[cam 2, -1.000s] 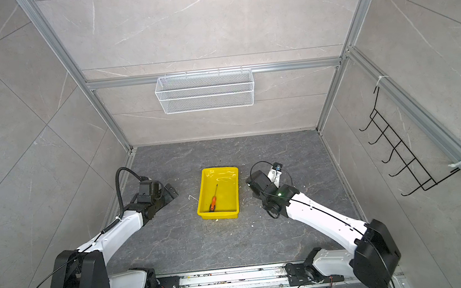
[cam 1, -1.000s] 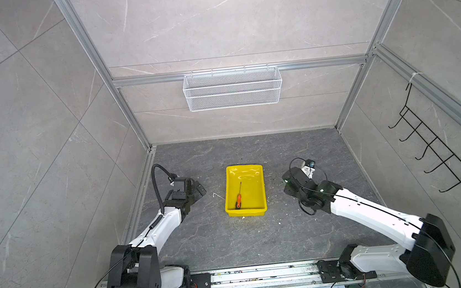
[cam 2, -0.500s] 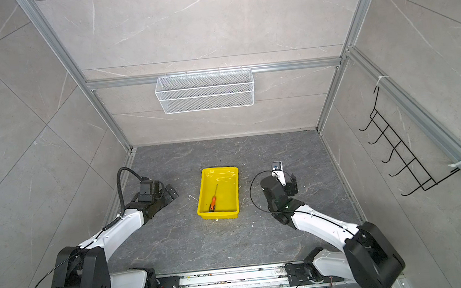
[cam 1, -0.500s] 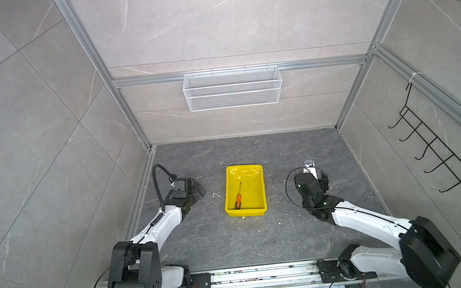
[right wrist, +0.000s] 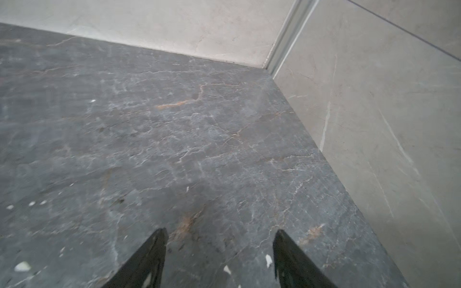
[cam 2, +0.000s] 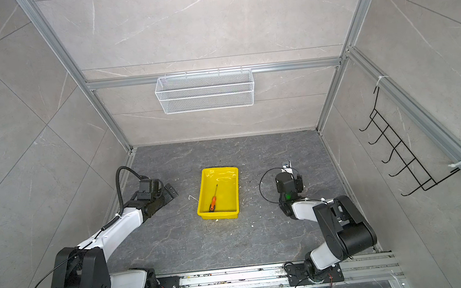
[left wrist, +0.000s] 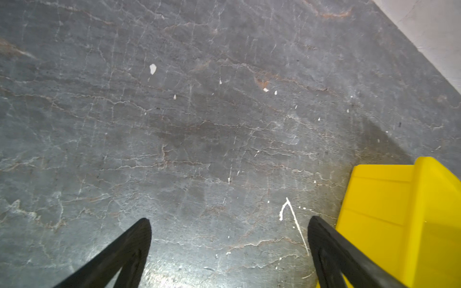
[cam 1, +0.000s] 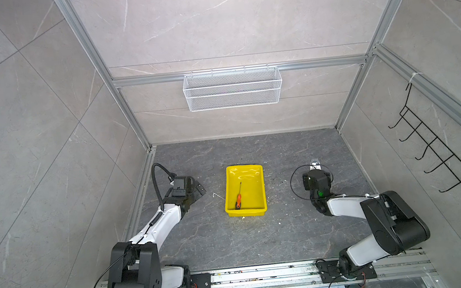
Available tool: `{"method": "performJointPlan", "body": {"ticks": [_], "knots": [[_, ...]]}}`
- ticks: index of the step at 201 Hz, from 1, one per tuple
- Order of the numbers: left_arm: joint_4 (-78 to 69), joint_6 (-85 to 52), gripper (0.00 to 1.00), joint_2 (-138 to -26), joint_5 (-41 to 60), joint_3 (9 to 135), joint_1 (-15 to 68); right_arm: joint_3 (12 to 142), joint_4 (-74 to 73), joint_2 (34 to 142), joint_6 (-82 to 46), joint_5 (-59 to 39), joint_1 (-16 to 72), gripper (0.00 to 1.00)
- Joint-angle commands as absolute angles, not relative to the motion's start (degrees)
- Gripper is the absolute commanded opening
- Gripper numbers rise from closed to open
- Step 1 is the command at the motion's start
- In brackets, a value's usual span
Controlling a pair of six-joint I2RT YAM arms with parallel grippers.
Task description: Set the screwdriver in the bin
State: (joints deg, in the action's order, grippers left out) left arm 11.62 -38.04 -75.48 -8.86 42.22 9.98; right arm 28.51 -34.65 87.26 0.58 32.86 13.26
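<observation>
The right gripper [right wrist: 219,233] has swung from the yellow bin [cam 1: 246,213] toward the back corner [right wrist: 268,67], jaws apart and empty; the left gripper [left wrist: 229,220] gapes empty beside the bin, which holds the screwdriver [cam 1: 238,200].

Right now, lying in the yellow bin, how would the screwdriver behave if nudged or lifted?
The screwdriver looks rigid: straight thin shaft, solid orange handle. Lying flat on the glossy bin floor, it would probably roll or slide under a sideways nudge. Small and slim, it is likely light.
</observation>
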Motion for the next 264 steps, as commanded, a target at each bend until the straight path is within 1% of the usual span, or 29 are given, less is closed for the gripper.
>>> {"method": "performJointPlan", "body": {"ticks": [1, 5, 23, 33, 56, 74, 76, 79, 82, 83, 85, 86, 88, 95, 99, 103, 107, 110, 123, 138, 148, 161, 168, 180, 189, 194, 208, 238, 264], "knots": [[12.2, -37.9, 1.0, -75.4, -9.0, 43.7, 9.7, 28.4, -36.8, 86.8, -2.0, 28.9, 12.4, 0.7], [11.7, -37.5, 1.0, -75.4, -8.8, 43.6, 9.7, 28.3, -36.4, 86.5, -2.5, 28.2, 12.0, 0.7], [8.4, -35.8, 1.0, -75.1, -7.5, 42.3, 9.7, 27.1, -37.8, 85.9, -2.6, 26.4, 11.3, 0.64], [6.2, -34.7, 1.0, -74.8, -6.5, 41.3, 9.7, 27.2, -37.8, 85.9, -2.6, 26.4, 11.3, 0.62], [2.1, -31.8, 1.0, -72.9, -4.8, 39.5, 9.8, 26.6, -38.7, 85.6, -2.3, 25.9, 11.3, 0.62], [-0.4, -26.4, 1.0, -69.7, -3.3, 37.9, 9.9, 22.0, -45.7, 84.1, -0.9, 23.5, 11.3, 0.62], [-0.6, -25.6, 1.0, -69.4, -3.2, 37.7, 9.8, 21.4, -46.9, 83.8, -0.7, 23.2, 11.3, 0.63], [-0.8, -24.4, 1.0, -68.7, -3.1, 37.6, 9.9, 20.3, -48.7, 83.6, -0.5, 22.8, 11.3, 0.71], [-0.8, -22.9, 1.0, -68.1, -3.0, 37.6, 9.9, 19.0, -50.6, 83.2, -0.3, 22.3, 11.4, 0.73], [-0.7, -22.5, 1.0, -67.8, -3.0, 37.7, 9.9, 18.7, -51.2, 83.2, -0.3, 22.1, 11.4, 0.75], [-0.5, -21.7, 1.0, -67.5, -3.1, 37.7, 9.9, 17.9, -52.3, 83.0, -0.1, 21.7, 11.4, 0.84], [-0.3, -21.3, 1.0, -67.2, -3.2, 37.8, 9.9, 17.6, -53.0, 83.0, 0.0, 21.5, 11.4, 0.92], [-0.1, -20.6, 1.0, -66.8, -3.3, 38.0, 9.9, 16.9, -54.2, 83.0, 0.1, 20.7, 11.4, 0.98], [0.8, -17.7, 1.0, -65.7, -4.0, 38.5, 9.9, 14.2, -59.2, 84.3, 0.8, 17.4, 11.4, 0.99], [1.2, -15.8, 1.0, -65.0, -4.7, 38.8, 9.8, 13.0, -66.1, 87.2, 2.5, 14.8, 11.4, 1.0], [1.6, -14.2, 1.0, -64.5, -5.6, 38.9, 9.9, 12.5, -72.4, 90.2, 4.8, 14.5, 11.7, 0.99], [1.8, -13.1, 1.0, -63.9, -7.0, 38.8, 9.9, 12.3, -74.5, 91.5, 5.8, 16.7, 13.2, 0.99], [1.7, -12.6, 1.0, -63.5, -8.1, 38.5, 9.9, 12.2, -73.4, 90.9, 5.8, 18.0, 14.3, 0.99], [-0.5, -10.7, 1.0, -61.9, -14.2, 36.0, 9.9, 13.4, -62.7, 86.2, 3.8, 17.1, 14.0, 0.99], [-8.4, -6.1, 1.0, -60.6, -19.3, 30.8, 9.8, 15.0, -64.6, 88.8, 3.9, 16.9, 13.2, 0.99], [-15.5, -2.2, 1.0, -60.7, -22.7, 26.7, 9.9, 15.6, -61.3, 87.7, 3.2, 16.7, 12.8, 0.99], [-21.9, -1.9, 1.0, -61.9, -29.4, 22.7, 9.8, 16.5, -58.5, 87.0, 2.7, 15.2, 12.0, 0.99], [-24.7, -2.5, 1.0, -62.9, -31.1, 20.9, 9.7, 17.2, -58.5, 87.6, 2.6, 14.3, 11.6, 0.99], [-29.6, -2.4, 1.0, -65.2, -30.4, 18.5, 9.6, 17.5, -56.4, 86.9, 2.3, 13.6, 11.2, 0.99], [-32.0, -0.9, 1.0, -67.1, -27.5, 17.6, 9.6, 17.7, -56.1, 87.0, 2.2, 13.2, 11.0, 0.99], [-33.1, 0.7, 1.0, -68.2, -24.2, 17.4, 9.5, 18.0, -56.1, 87.2, 2.1, 12.8, 10.8, 0.99], [-30.4, 3.0, 1.0, -70.2, -19.6, 19.7, 9.5, 18.2, -55.1, 87.0, 2.0, 12.5, 10.6, 0.99], [-38.7, 2.3, 1.0, -74.8, -18.9, 19.9, 9.5, 18.4, -54.8, 87.1, 1.8, 12.2, 10.3, 0.99], [-35.7, 3.3, 1.0, -77.2, -19.1, 22.8, 9.4, 19.6, -52.4, 87.0, 1.1, 10.6, 9.2, 0.99]]}}
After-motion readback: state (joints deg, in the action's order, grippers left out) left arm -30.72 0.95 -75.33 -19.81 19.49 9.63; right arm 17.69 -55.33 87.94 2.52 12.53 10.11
